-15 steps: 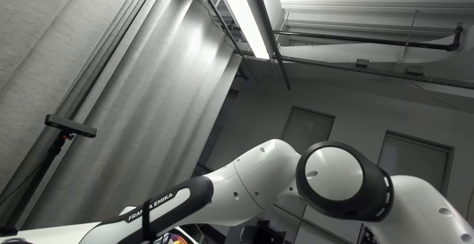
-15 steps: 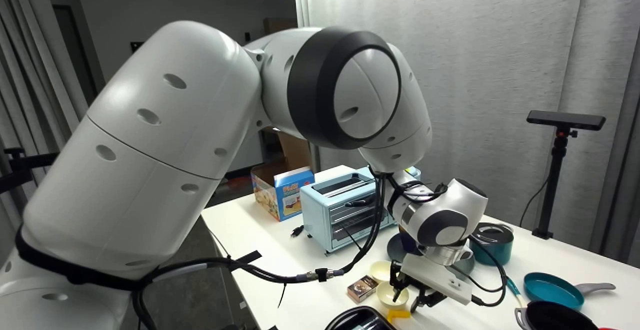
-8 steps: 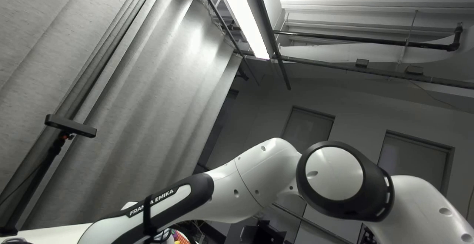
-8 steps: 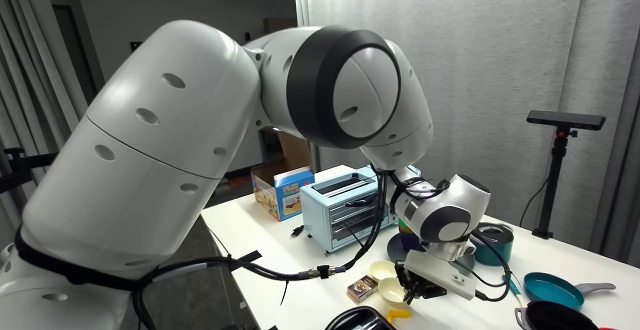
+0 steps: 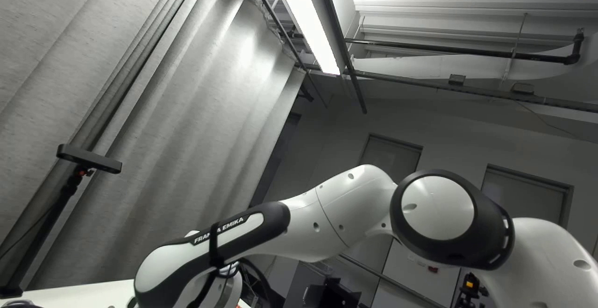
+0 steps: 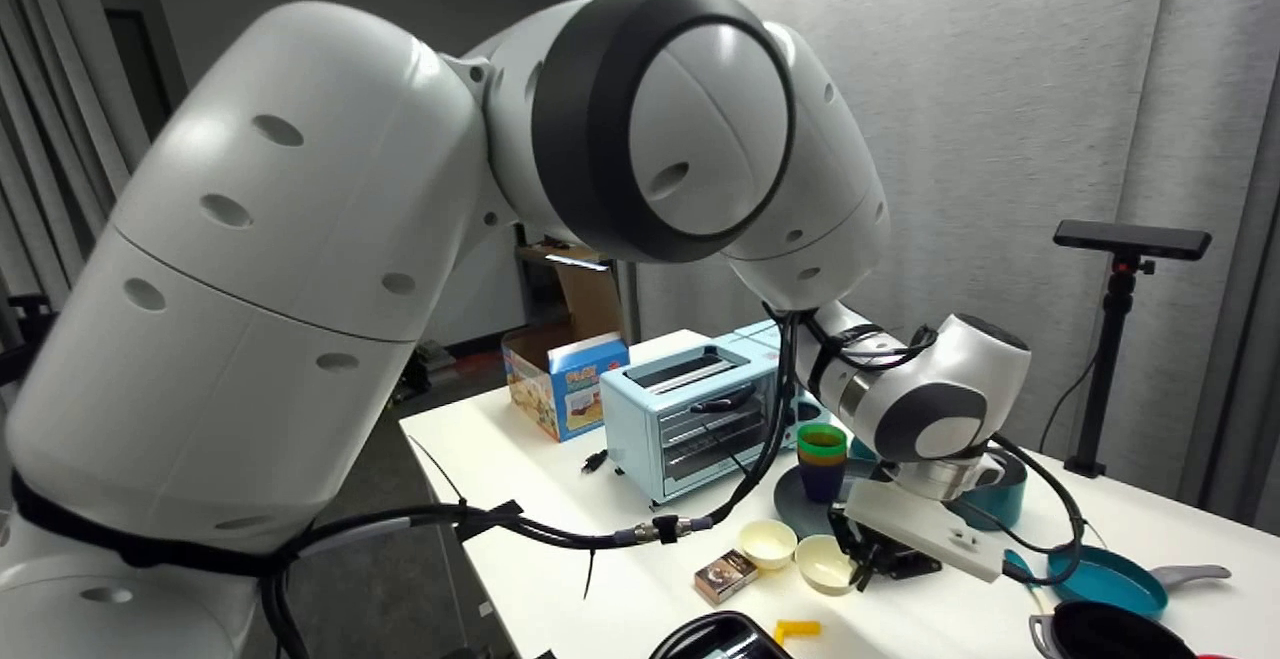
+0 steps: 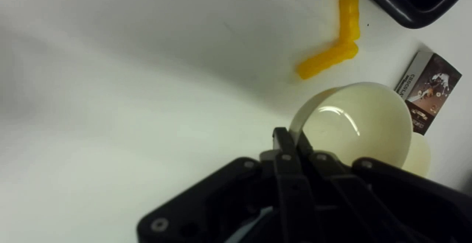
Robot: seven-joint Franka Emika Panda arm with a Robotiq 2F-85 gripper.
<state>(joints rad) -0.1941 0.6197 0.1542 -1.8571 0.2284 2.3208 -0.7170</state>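
My gripper is shut on the rim of a cream bowl, with one finger inside and one outside the wall. In an exterior view the held bowl sits beside the black fingers at the gripper; whether it is clear of the table I cannot tell. A second cream bowl stands next to it and shows partly behind it in the wrist view. A small chocolate box and a bent yellow piece lie near. The gripper is out of view in an exterior view, where the arm shows.
A black container stands at the front edge of view. A light blue toaster oven, stacked cups and a dark plate are behind. A teal pan, black pan and teal pot stand to the right.
The gripper has closed on the bowl's rim. Gripper and bowl have then moved right in an exterior view, away from the second bowl and yellow piece. The arm has shifted, uncovering the stacked cups.
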